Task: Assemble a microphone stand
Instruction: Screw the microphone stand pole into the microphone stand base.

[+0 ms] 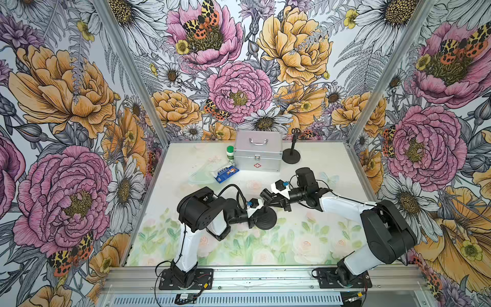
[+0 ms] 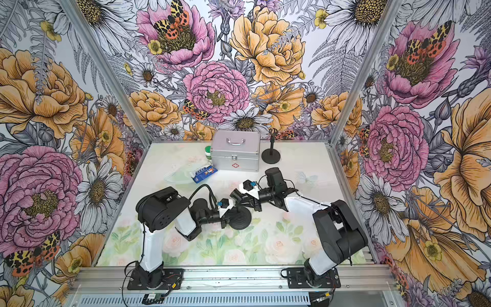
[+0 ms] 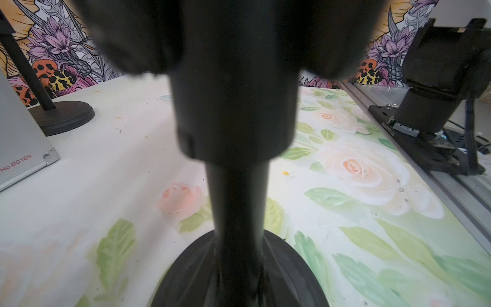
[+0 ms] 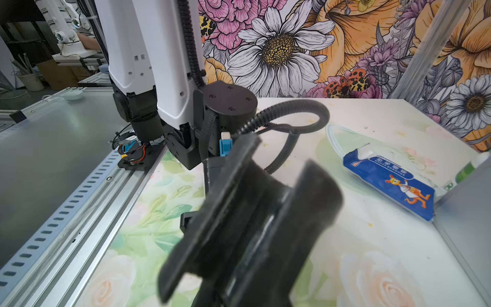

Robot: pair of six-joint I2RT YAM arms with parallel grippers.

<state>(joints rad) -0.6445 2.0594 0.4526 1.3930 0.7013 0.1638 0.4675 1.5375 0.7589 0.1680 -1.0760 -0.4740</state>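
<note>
Heavy-looking round black base point(image 1: 266, 221) sits steady, left gripper point(image 1: 256, 214) clamped on its stiff slim black pole point(image 3: 236, 199), the best hold, right gripper point(image 4: 265, 212) pinched on its top end.

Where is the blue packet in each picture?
Top view: blue packet lies at the silver case's front left corner.
Top view: same place.
Left wrist: not in it.
Right wrist: lying beside the silver case.
Shared landmark: the silver case.
</note>
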